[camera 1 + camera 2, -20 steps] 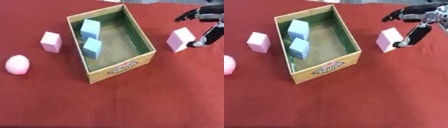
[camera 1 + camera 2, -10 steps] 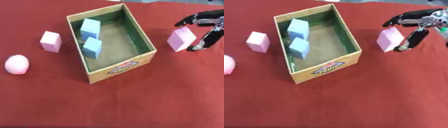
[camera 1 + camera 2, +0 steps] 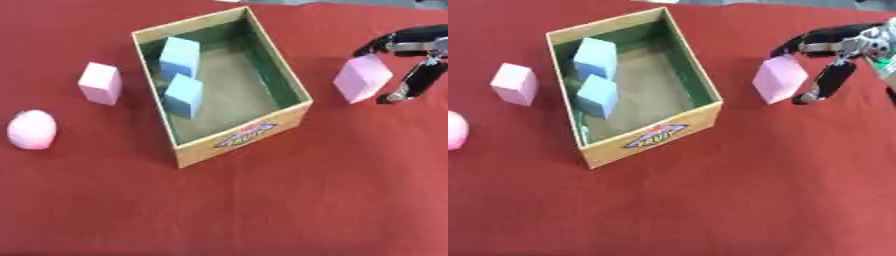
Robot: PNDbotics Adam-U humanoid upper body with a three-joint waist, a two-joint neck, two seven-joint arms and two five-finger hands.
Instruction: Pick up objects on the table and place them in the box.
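Your right hand (image 3: 839, 55) reaches in from the right edge with its fingers spread around the tilted pink block (image 3: 780, 79): fingers (image 3: 802, 42) arch over the block's top and the thumb (image 3: 824, 84) hangs just beside its right face. Whether they actually touch the block, you cannot tell. That block sits on the red cloth-covered table (image 3: 332, 200), just right of the open yellow cardboard box with a green inside (image 3: 248, 136). Inside the box two light blue blocks (image 3: 182, 95) stand against the left wall. Left of the box rests a second pink block (image 3: 99, 83), and further left a pink ball (image 3: 31, 129). Your left hand shows in neither view.
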